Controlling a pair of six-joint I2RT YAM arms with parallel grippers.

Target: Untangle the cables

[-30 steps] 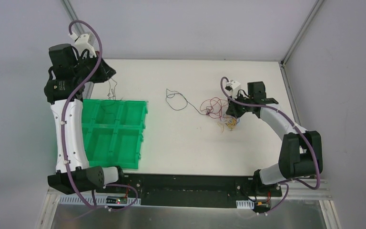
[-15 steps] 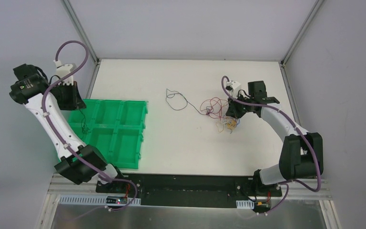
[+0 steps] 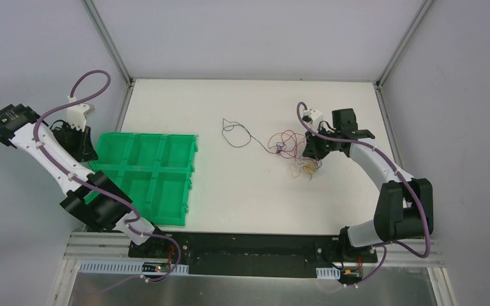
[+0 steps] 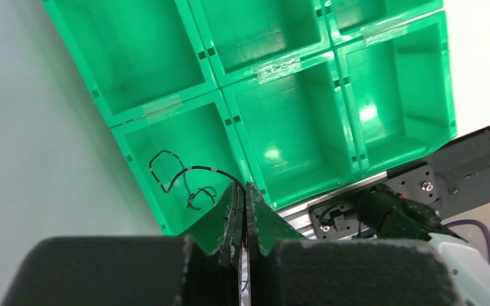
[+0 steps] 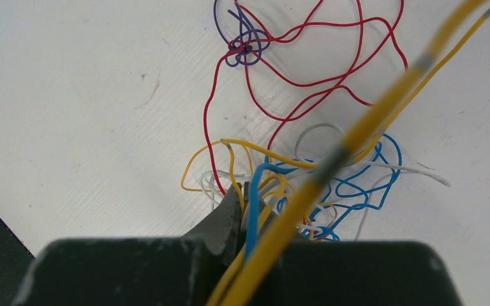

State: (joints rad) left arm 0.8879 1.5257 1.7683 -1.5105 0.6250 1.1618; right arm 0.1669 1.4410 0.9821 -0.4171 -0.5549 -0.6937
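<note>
**One cable nearly binned, the knot remains**

The left arm has swung over to the green bin tray (image 4: 220,86). The left end effector (image 4: 241,188) is clenched, apparently still pinching the dark grey cable (image 4: 201,168) coiled in a corner compartment. The right end effector (image 5: 242,189) grips the tangle (image 5: 293,185) of yellow, blue, white and red strands, matted on the counter (image 5: 70,95).

glossy green plastic bins (image 4: 293,127), matt white table (image 5: 70,95), smooth plastic-coated cables (image 5: 383,105)

Grey walls (image 3: 242,38) around white table (image 3: 249,197)
</note>
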